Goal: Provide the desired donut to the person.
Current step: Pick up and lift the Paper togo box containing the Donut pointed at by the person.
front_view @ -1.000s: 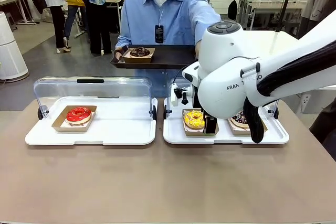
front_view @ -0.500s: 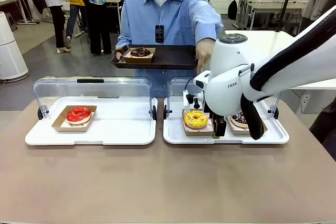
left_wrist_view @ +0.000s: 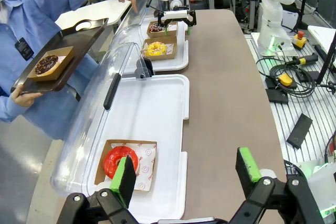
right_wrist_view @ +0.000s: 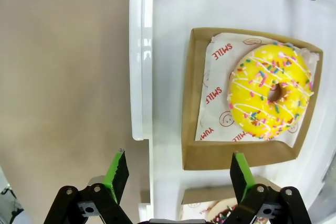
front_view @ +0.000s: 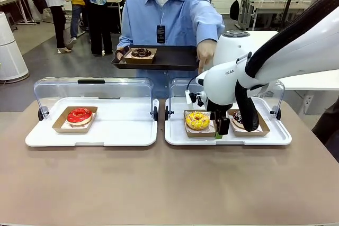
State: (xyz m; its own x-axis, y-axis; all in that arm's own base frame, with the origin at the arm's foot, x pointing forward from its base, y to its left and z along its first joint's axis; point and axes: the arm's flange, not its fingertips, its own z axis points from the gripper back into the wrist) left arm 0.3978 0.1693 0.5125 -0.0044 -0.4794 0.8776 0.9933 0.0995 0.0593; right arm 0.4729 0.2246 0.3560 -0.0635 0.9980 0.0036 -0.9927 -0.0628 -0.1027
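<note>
We see the right jaws spread wide, low over the right white tray (front_view: pixel 228 138), just beside the boxed yellow donut (front_view: pixel 197 120) (a chocolate donut (left_wrist_view: pixel 155 27) sits on their other side). The left jaws hang open high up, clear of the left tray (left_wrist_view: pixel 157 103). The person (front_view: pixel 169 17) holds a black tray (front_view: pixel 177 56) and points down with a hand (front_view: pixel 205 54).

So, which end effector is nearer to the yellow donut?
The right. The right end effector hangs open just beside the yellow donut; the left end effector is far off, high up.
</note>
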